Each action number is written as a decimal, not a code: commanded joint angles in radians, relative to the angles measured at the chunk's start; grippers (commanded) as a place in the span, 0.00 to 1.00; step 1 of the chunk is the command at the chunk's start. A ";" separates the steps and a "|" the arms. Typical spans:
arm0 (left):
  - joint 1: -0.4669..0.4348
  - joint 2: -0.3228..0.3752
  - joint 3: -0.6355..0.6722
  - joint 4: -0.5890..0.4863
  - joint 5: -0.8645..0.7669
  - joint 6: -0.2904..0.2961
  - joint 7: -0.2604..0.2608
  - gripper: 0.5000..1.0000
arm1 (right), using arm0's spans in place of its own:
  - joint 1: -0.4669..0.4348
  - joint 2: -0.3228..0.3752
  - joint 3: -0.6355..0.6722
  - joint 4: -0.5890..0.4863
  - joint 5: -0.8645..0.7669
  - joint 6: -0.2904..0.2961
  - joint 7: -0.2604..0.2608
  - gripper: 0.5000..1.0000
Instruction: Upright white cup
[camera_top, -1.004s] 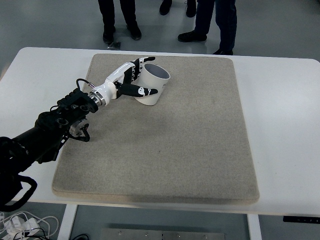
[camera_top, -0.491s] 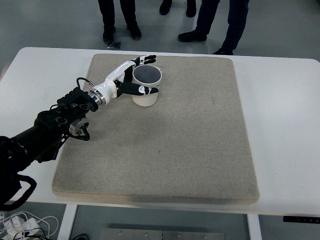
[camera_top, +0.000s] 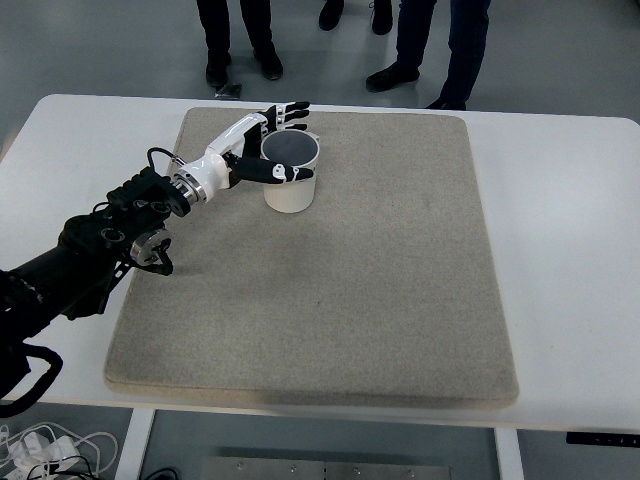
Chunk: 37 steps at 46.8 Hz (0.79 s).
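Cup (camera_top: 290, 178) stands mouth-up at the mat's (camera_top: 330, 300) far left: a smooth white cylinder with a grey inside, on coarse beige felt. Left hand (camera_top: 262, 145) flanks it, fingers (camera_top: 285, 117) spread behind the rim, thumb (camera_top: 275, 172) across the near wall. Catching that thumb on the rim while pulling away could tip it over.

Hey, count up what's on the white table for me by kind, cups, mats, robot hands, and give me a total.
White cup: 1, upright on the mat
Beige mat: 1
Robot hands over the table: 1, the left hand, fingers around the cup
Total: 3
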 joint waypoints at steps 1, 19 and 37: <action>0.000 0.019 -0.021 -0.027 0.001 0.000 0.000 0.99 | 0.000 0.000 0.000 0.000 0.000 0.000 0.000 0.90; -0.020 0.057 -0.073 -0.080 0.001 -0.002 0.000 0.99 | 0.000 0.000 0.000 0.000 0.000 0.000 0.000 0.90; -0.113 0.063 -0.110 -0.081 -0.037 -0.002 0.000 0.99 | 0.000 0.000 0.000 0.000 0.000 0.000 0.000 0.90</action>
